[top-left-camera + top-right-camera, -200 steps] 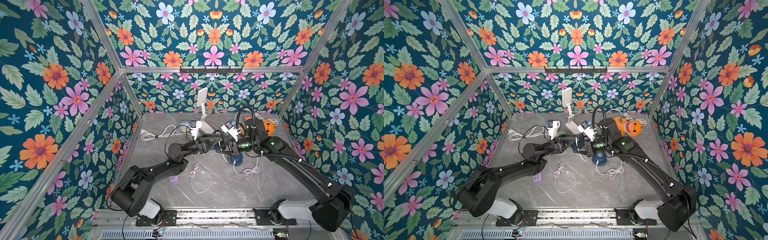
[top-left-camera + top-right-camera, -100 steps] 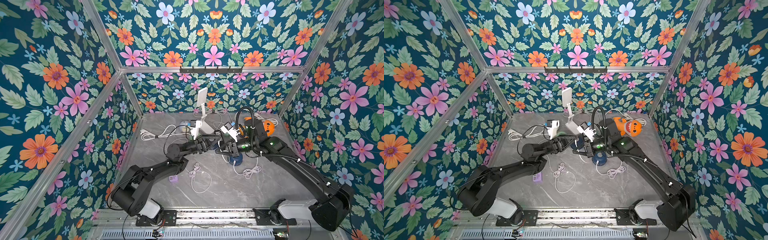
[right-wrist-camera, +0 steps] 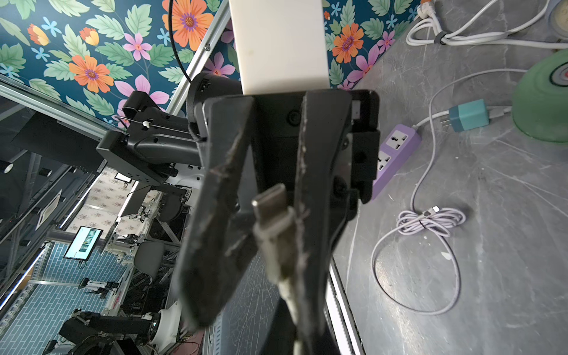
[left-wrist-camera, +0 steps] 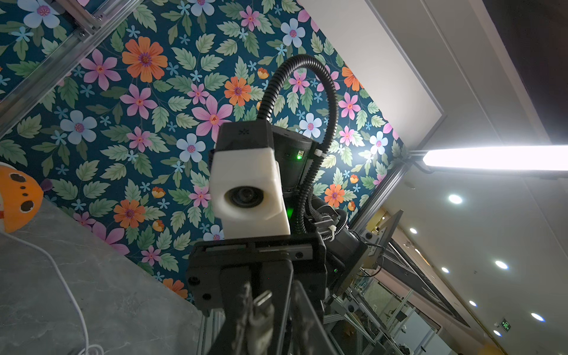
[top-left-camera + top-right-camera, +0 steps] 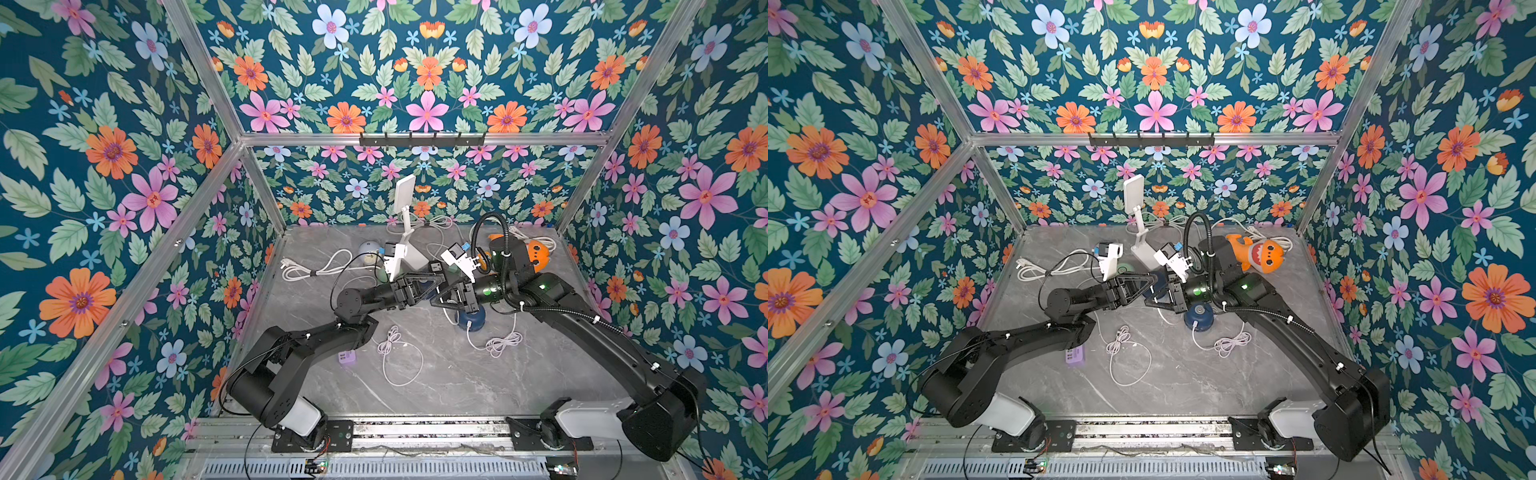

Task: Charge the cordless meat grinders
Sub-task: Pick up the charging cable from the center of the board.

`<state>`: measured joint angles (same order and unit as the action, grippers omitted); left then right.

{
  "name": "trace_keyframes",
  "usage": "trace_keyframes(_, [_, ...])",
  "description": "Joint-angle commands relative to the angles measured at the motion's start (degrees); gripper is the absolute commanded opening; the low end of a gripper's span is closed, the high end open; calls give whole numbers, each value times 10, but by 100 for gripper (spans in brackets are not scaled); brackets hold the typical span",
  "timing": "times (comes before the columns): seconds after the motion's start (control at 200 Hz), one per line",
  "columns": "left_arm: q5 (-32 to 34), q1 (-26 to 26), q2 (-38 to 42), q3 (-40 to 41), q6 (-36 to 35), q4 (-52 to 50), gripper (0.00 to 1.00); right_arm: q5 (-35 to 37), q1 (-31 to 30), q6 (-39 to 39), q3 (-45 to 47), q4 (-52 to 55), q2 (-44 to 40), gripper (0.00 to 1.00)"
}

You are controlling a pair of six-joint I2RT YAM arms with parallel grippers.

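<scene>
Navy grinder (image 5: 1199, 316): on the table, cable attached, just beside the right gripper (image 5: 1151, 300), which is clenched on a plug (image 3: 269, 199). Left gripper (image 5: 1153, 285): fingers flank that plug; grip cannot be told. Green grinder (image 3: 541, 101): behind the navy grinder, adapter (image 3: 468, 115) alongside.

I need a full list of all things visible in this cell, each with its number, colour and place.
navy grinder: 1, dark blue, mid-table, cable plugged in
second navy grinder: 1, dark blue, mostly hidden under the left pincer
green grinder: 1, pale green, beside the adapter
adapter: 1, teal, between green grinder and power strip
power strip: 1, purple, near left
clock: 1, pale blue, far left
toy shark: 1, orange, far right
stand: 1, white, far middle
cables: several, white or lilac, across the table
left pincer: 1, black, jaws apart around a plug
right pincer: 1, black, shut on that plug's cable
</scene>
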<state>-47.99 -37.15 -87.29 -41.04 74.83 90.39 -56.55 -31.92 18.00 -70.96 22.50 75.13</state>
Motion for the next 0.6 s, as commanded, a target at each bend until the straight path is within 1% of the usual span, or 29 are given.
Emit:
trace_keyframes(0.0, [-3,1,1,-1,5,32,14,-6,0,-4,-1,-2,0,0])
trace_keyframes(0.145, [0,2,0,-3,9,28,0,-2,-1,-13,0,14,-6,0])
trace_keyframes(0.17, [0,3,1,-2,8,24,0,2,-1,-14,0,19,-6,1])
trace_keyframes(0.175, [0,2,2,-2,8,23,0,4,0,-15,0,20,-7,3])
trace_keyframes(0.18, [1,2,2,-2,8,23,0,8,0,-16,0,24,-7,9])
trace_keyframes(0.185, [1,3,2,-2,7,21,0,8,0,-16,0,24,-7,9])
trace_keyframes(0.2, [3,2,4,-2,5,17,0,16,-1,-18,-1,29,-9,19])
trace_keyframes(0.205, [4,2,4,-2,5,15,0,19,-1,-19,-2,31,-9,20])
trace_keyframes(0.215, [4,3,5,-1,3,11,0,25,-1,-20,-2,34,-11,29])
trace_keyframes(0.23, [6,3,7,-1,1,4,0,35,0,-20,-2,40,-13,39])
trace_keyframes(0.235, [7,3,8,0,0,1,0,45,0,-21,-2,44,-15,45])
trace_keyframes(0.24, [7,4,10,0,-2,-2,0,45,0,-21,-2,44,-15,45])
trace_keyframes(0.25, [8,5,11,1,-5,-9,0,54,-1,-22,-2,47,-18,50])
trace_keyframes(0.255, [9,5,13,1,-7,-11,0,64,-1,-24,-2,49,-20,54])
trace_keyframes(0.27, [11,4,17,3,-13,-23,0,75,0,-24,-2,53,-22,57])
trace_keyframes(0.305, [22,5,32,8,-33,-61,0,113,-1,-28,-1,67,-33,69])
trace_keyframes(0.31, [24,5,34,9,-37,-69,0,125,-1,-29,0,71,-37,72])
trace_keyframes(0.315, [27,5,37,9,-42,-73,0,125,-1,-29,0,71,-37,72])
trace_keyframes(0.335, [37,6,48,11,-58,-114,0,154,0,-30,2,78,-45,80])
trace_keyframes(0.34, [40,6,53,12,-66,-125,0,154,0,-30,2,78,-45,80])
trace_keyframes(0.385, [73,5,91,12,-126,-242,0,212,-2,-29,5,91,-59,98])
trace_keyframes(0.43, [127,3,132,3,-192,-392,0,265,-6,-27,6,104,-70,99])
trace_keyframes(0.45, [161,1,149,-1,-216,-452,0,285,-8,-26,7,106,-74,99])
trace_keyframes(0.495, [233,-2,183,-6,-247,-562,0,323,-17,-24,10,108,-83,99])
trace_keyframes(0.535, [288,-3,203,-5,-252,-624,0,354,-31,-23,11,109,-85,99])
trace_keyframes(0.595, [345,-3,228,6,-241,-672,0,416,-69,-31,2,114,-80,99])
